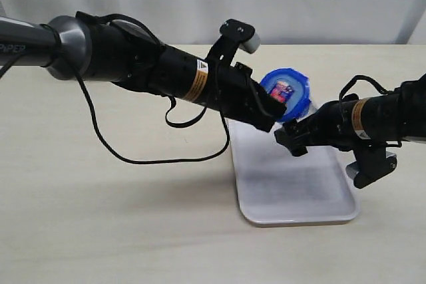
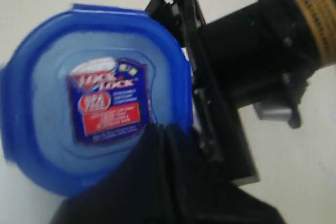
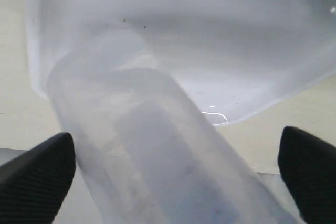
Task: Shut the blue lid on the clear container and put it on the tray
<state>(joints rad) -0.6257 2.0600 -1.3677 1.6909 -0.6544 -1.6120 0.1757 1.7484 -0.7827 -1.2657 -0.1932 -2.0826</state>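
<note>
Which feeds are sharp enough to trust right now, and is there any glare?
Exterior view: evenly lit and sharp, soft shadows on the flat white plastic tray. Left wrist view: the small blue plastic lid fills the frame, its sticker blurred. Right wrist view: the tall translucent plastic container is out of focus; one glint on the tray rim.

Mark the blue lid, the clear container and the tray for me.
blue lid (image 2: 109,100), left wrist view, on the sticker on its top face.
clear container (image 3: 157,156), right wrist view, on its side wall.
tray (image 1: 293,187), exterior view, on its bare floor.
</note>
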